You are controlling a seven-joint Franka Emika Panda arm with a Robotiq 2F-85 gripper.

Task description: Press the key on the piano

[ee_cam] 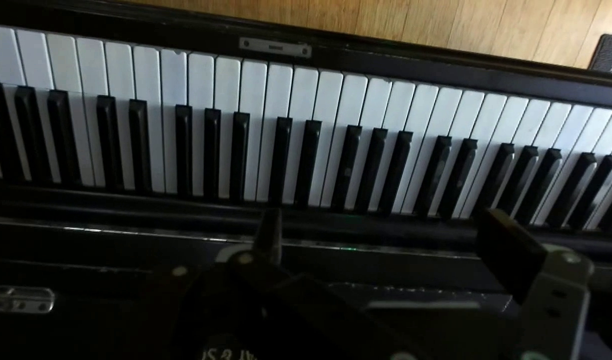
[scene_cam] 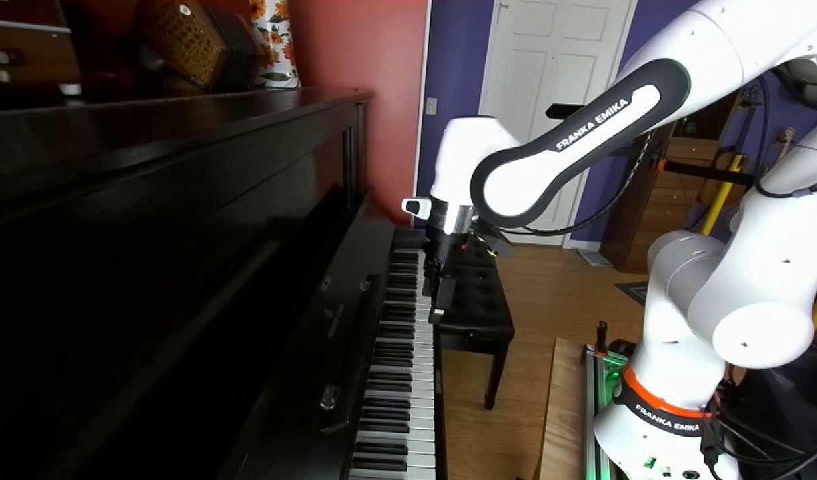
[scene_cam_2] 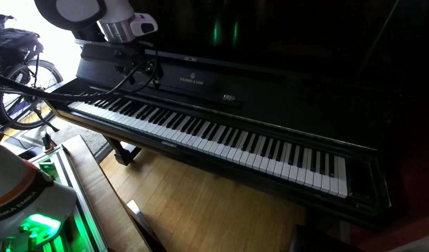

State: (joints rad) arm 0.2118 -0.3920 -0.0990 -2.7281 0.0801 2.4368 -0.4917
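Note:
The glossy black upright piano (scene_cam: 281, 180) shows in both exterior views (scene_cam_2: 288, 94), its lid open. Its long row of white and black keys (scene_cam_2: 214, 145) also crosses the upper half of the wrist view (ee_cam: 201, 80). No key looks visibly pressed down. My gripper (ee_cam: 383, 217) is open, its two fingers wide apart with nothing between them. In an exterior view the gripper (scene_cam: 435, 303) hangs pointing down over the keyboard. It shows in front of the fallboard in an exterior view (scene_cam_2: 144, 81). I see no contact between the fingertips and the keys.
A black padded bench (scene_cam: 478, 293) stands beside the keyboard, behind the gripper. The piano's fallboard (scene_cam_2: 207, 77) rises behind the keys. A wooden table (scene_cam_2: 105, 206) carries the arm's base. A cable (scene_cam_2: 60, 95) hangs from the wrist. Concertinas (scene_cam: 188, 43) stand on the piano top.

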